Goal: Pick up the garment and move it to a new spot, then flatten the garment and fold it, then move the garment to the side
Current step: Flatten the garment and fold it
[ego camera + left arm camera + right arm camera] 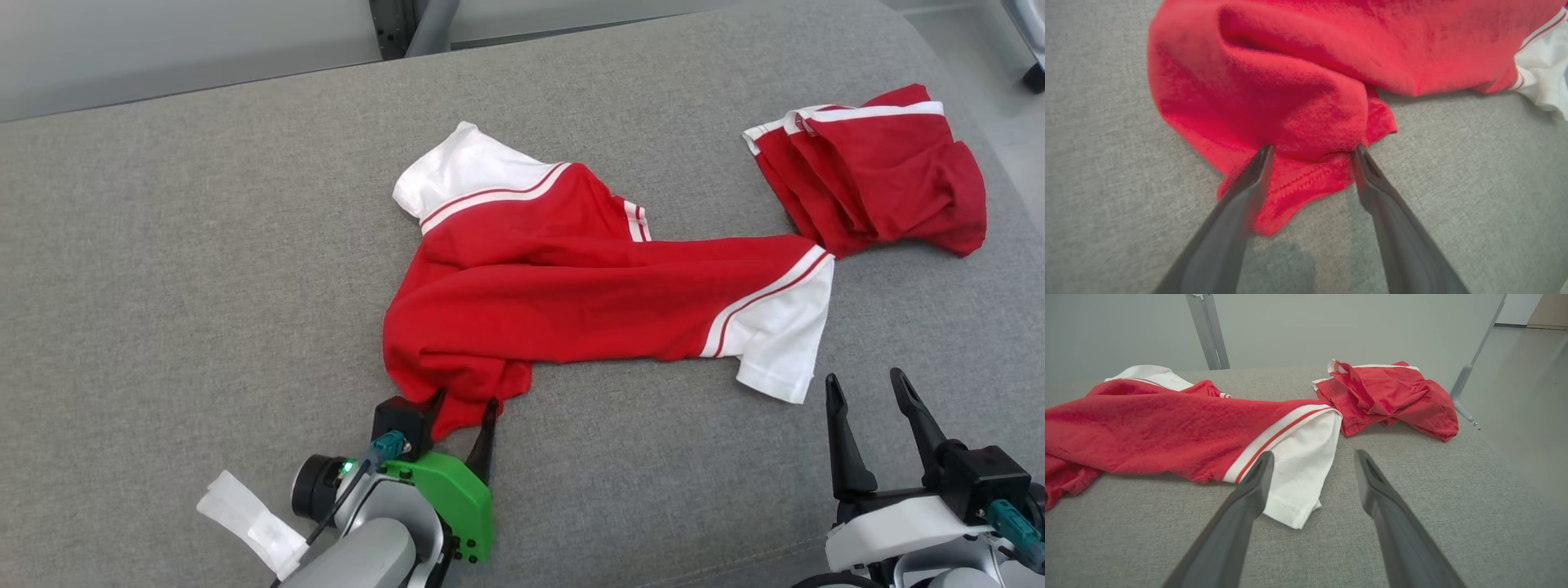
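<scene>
The garment (pixel 571 294), a red shirt with white striped sleeves, lies crumpled across the middle of the grey padded surface (pixel 204 286). My left gripper (pixel 465 398) is open at the shirt's near left corner. In the left wrist view the red hem (pixel 1298 183) lies between the spread fingers of that gripper (pixel 1313 148), whose tips touch the bunched cloth. My right gripper (pixel 864 377) is open just right of the near white sleeve (pixel 780 343) and holds nothing. The right wrist view shows this gripper (pixel 1313 453) above the surface, with the sleeve (pixel 1302 465) partly behind its left finger.
A second red garment (pixel 882 175) with a white band lies bunched at the far right, its edge close to the shirt's sleeve; the right wrist view shows it too (pixel 1392 396). The surface's right edge drops to the floor (pixel 1527 396). Metal frame legs (pixel 1208 330) stand behind.
</scene>
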Controlling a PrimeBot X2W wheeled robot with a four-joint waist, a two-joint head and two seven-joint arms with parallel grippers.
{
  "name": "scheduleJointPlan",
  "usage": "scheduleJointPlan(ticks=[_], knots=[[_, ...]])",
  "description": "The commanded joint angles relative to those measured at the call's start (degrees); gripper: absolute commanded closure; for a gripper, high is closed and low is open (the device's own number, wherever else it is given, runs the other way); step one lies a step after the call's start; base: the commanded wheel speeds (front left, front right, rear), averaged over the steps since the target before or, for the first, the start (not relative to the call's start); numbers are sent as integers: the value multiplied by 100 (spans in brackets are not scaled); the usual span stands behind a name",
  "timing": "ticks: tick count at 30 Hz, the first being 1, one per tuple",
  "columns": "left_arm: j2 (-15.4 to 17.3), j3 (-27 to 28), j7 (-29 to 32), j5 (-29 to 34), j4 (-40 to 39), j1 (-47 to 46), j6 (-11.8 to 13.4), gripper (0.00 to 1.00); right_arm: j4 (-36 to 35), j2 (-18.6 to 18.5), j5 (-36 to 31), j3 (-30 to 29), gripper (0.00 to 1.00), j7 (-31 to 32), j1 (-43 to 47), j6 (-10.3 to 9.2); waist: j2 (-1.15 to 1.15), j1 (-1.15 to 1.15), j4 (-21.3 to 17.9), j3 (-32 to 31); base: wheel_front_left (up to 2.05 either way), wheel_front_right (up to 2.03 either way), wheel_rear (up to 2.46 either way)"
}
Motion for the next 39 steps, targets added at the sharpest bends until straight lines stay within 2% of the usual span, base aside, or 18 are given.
scheduleJointPlan(ticks=[1, 2, 3, 8, 12, 16, 20, 22, 26, 29, 31, 34, 39], knots=[[-2, -12, 33, 21, 73, -67, -38, 22, 0, 14, 24, -10, 0, -10, -43, -5, -1, 0, -67, 85, 0, 0, 0], [12, -27, 60, 30, 123, -85, -45, 72, 7, 16, 20, -12, 0, -10, -53, -5, -1, 0, -77, 92, 0, 0, 0], [30, -28, 91, 7, 160, -90, -83, 100, 15, 16, 17, -19, 0, -10, -56, -5, -1, 0, -88, 95, 0, 0, 0], [310, 52, 301, -160, -143, -40, -199, 100, 24, 34, -2, -71, 0, -10, 4, -5, -1, 0, -110, 16, 0, 0, 0], [763, 258, 590, -501, -1088, 137, -267, 100, 10, 40, -28, -121, 0, -10, 85, -5, -1, 0, -80, -88, 0, 0, 0], [1586, 629, 1126, -1026, -2789, 273, -424, 100, -36, 45, -39, -183, 0, -10, 173, -4, -1, 0, 19, -197, 0, 0, 0], [2566, 1055, 1937, -1678, -4627, 83, -579, 100, -30, 46, -41, -192, 0, -10, 198, -5, -1, 0, 153, -277, 0, 0, 0], [3007, 1356, 2325, -2028, -5261, -71, -610, 100, -20, 49, -38, -163, 0, -10, 162, -5, -1, 0, 182, -299, 0, 0, 0], [3507, 1711, 3175, -2945, -6081, -459, -819, 100, 8, 56, -16, -116, 0, -10, 88, -5, -1, 0, 214, -341, 0, 0, 0], [3830, 1790, 3891, -3459, -6276, -804, -1031, 100, 34, 58, -2, -55, 0, -10, 57, -5, -1, 0, 191, -353, 0, 0, 0], [4005, 1796, 4341, -3665, -6121, -1072, -1097, 100, 55, 64, 15, -30, 0, -10, 47, -5, -1, 0, 175, -360, 0, 0, 0], [4219, 1608, 4921, -3447, -5579, -1400, -1127, 100, 91, 67, 31, 2, 0, -10, 41, -5, -1, 0, 122, -345, 0, 0, 0], [4038, 1227, 5289, -3077, -4366, -1641, -1210, 100, 89, 75, 78, 78, 0, -10, -85, -4, -1, 0, -5, -168, 0, 0, 0]])
